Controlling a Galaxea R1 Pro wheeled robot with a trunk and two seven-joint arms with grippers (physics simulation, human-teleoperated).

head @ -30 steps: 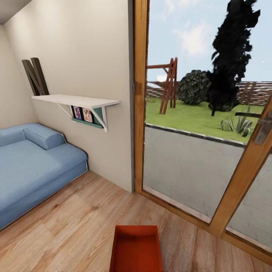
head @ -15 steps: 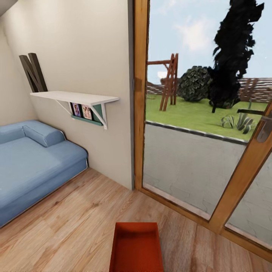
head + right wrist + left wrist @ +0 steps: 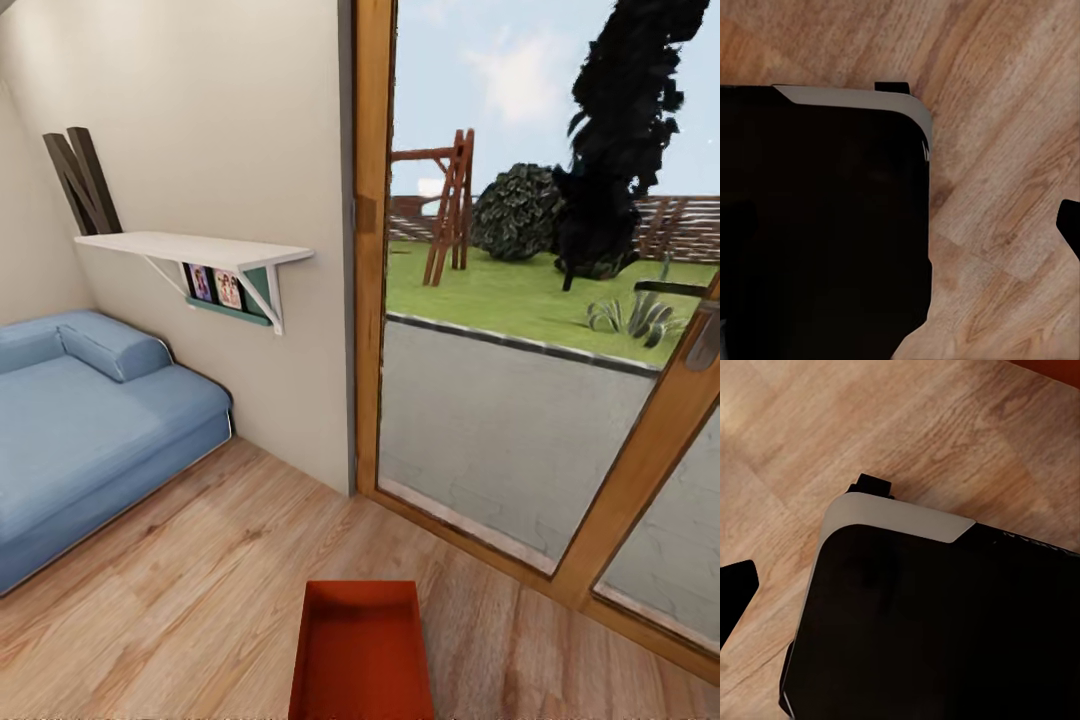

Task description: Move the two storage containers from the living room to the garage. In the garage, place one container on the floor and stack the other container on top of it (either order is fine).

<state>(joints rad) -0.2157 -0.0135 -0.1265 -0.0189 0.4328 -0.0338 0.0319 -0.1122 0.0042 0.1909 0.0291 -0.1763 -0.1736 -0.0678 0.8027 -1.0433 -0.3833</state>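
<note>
One orange-red storage container [image 3: 362, 655] is seen in the head view at the bottom edge of the picture, open side up, its near end cut off by the frame. It lies over the light wood-plank floor [image 3: 190, 610] of the living room; whether it rests on the planks or is carried above them cannot be told. A small corner of orange-red is also caught at the edge of the left wrist view, above the planks.

Beyond the container, a wooden-framed glass door [image 3: 640, 470] stands to the right, with a paved strip, a lawn, a wooden frame, a dark tree and a fence seen through the glass. To the left, a blue sofa [image 3: 90, 420] is set against the beige wall [image 3: 220, 130]. A white wall shelf [image 3: 195, 252] is fixed above it, with dark letters [image 3: 80, 180] standing on top and small pictures [image 3: 215, 288] tucked beneath.

The two wrist views give what the head view lacks: the robot's dark base with a pale grey rim [image 3: 900, 517] [image 3: 862, 101], looked down on over the planks. A dark tip, perhaps a finger, is cut off at the edge of each wrist view, so how far either pincer is spread, and what it grips, cannot be told.
</note>
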